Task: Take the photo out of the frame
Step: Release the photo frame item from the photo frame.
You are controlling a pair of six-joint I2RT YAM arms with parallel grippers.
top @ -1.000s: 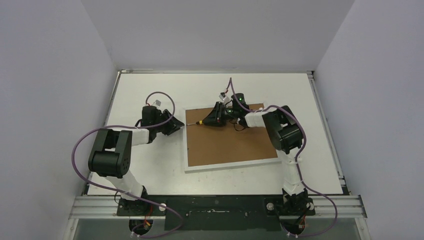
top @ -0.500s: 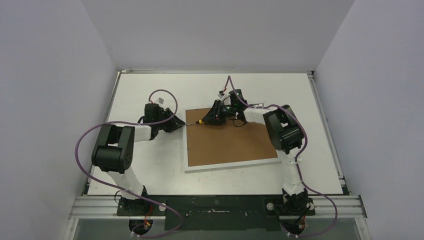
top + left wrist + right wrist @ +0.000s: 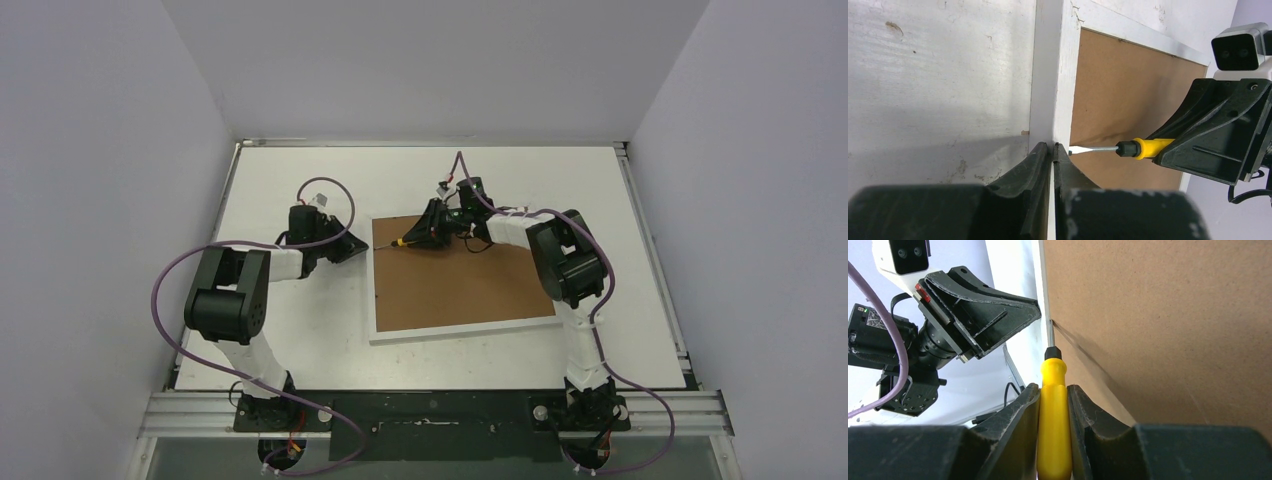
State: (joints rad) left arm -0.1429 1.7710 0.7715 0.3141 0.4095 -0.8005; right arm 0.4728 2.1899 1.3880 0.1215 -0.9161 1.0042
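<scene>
1. Looking down from above, a flat white rectangular picture frame (image 3: 460, 330) lies face down on a white table (image 3: 290, 340), with its brown fibreboard backing board (image 3: 460, 285) facing up. The left gripper (image 3: 352, 247) meets the frame's left edge near the far corner. The right gripper (image 3: 425, 232) reaches over the board towards the same spot.
2. Left wrist view: the left gripper (image 3: 1053, 150) has its jaws together, tips on the frame's white border (image 3: 1055, 75). It is unclear whether they pinch anything. A yellow-handled screwdriver (image 3: 1143, 147) points its flat blade at the seam between border and board (image 3: 1128, 100).
3. Right wrist view: the right gripper (image 3: 1054, 390) is clamped on the screwdriver (image 3: 1054, 440), its tip at the board's (image 3: 1173, 315) edge. The board looks seated apart from a slight lift there.
4. The photo is not visible, presumably beneath the board. Progress looks early: the board must be pried free and lifted, then the photo removed.
</scene>
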